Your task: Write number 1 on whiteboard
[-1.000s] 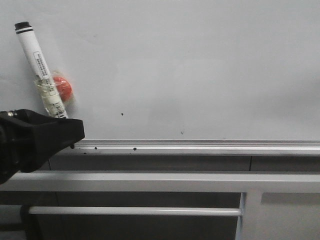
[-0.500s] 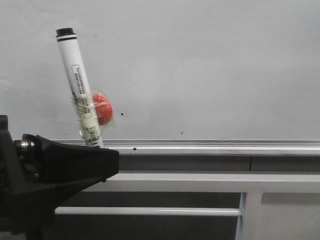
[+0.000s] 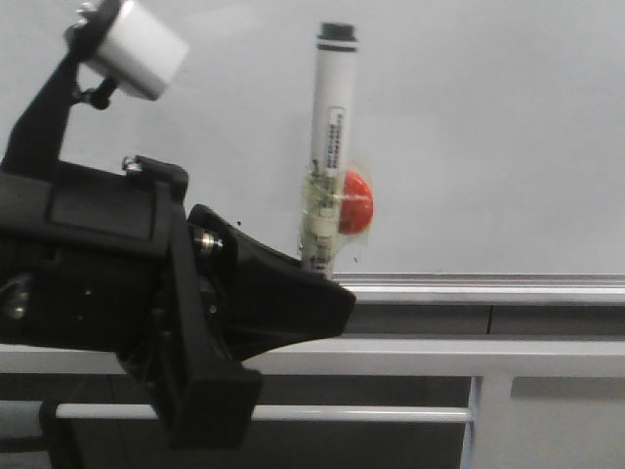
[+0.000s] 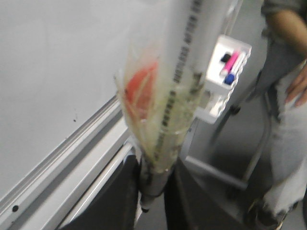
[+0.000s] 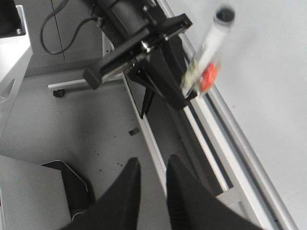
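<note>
Left gripper (image 3: 317, 283) is closed on a white marker (image 3: 330, 137), and the lower end of the barrel sits between its dark fingers (image 4: 120, 201), with yellowish tape and a red round piece (image 3: 354, 203) fixed at the side of the barrel. Compared with one second ago, the arm has carried the marker a long way along the whiteboard (image 3: 488, 127): then it stood near the left edge of the board and leaned to the left, half a second ago it was a little further in, and now it stands almost upright, near the middle of the visible board and just above the silver bottom rail (image 3: 488, 286). The black end of the marker points up, so it seems that this end is not yet pressed on the surface; from the front view I cannot tell if any part touches the board. No stroke of the number 1 is visible; I see only some tiny black specks. I judge that this was the approach, and that the writing itself has not begun. The right gripper (image 5: 149, 184) hangs high over the floor, well away from the board, holding nothing, with its two fingers a small gap apart.
</note>
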Controlling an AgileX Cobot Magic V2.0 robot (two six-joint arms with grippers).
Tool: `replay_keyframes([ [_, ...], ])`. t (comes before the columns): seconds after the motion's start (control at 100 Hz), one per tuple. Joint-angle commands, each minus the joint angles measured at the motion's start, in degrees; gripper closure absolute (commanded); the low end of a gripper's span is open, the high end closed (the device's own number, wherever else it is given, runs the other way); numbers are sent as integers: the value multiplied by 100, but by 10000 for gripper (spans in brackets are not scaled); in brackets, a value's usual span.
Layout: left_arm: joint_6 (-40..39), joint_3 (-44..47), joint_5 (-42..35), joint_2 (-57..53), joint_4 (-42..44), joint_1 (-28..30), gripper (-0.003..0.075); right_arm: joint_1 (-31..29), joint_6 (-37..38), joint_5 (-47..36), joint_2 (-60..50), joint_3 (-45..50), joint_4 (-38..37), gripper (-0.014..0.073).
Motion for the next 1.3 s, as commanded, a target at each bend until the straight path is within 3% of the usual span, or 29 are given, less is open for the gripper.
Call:
replay_keyframes([
  [0.0, -56, -440, 1196, -517, 336, -206, 741, 30, 48, -376, 72, -218, -74, 391],
  [0.08, -56, -688, 2416, -861, 502, -400, 741, 30, 48, -421, 162, -218, -74, 274],
  [0.17, -56, -831, 3130, -1139, 788, -652, 741, 30, 57, -562, 384, -218, -62, 184],
  [0.5, -56, -947, 4865, -1651, 1914, -1732, 741, 137, 57, -1058, 1452, -649, -8, 177],
  [1.29, -56, -1160, 4809, -1651, 1912, -1783, 741, 454, 57, -1292, 2390, -1079, 222, 179],
])
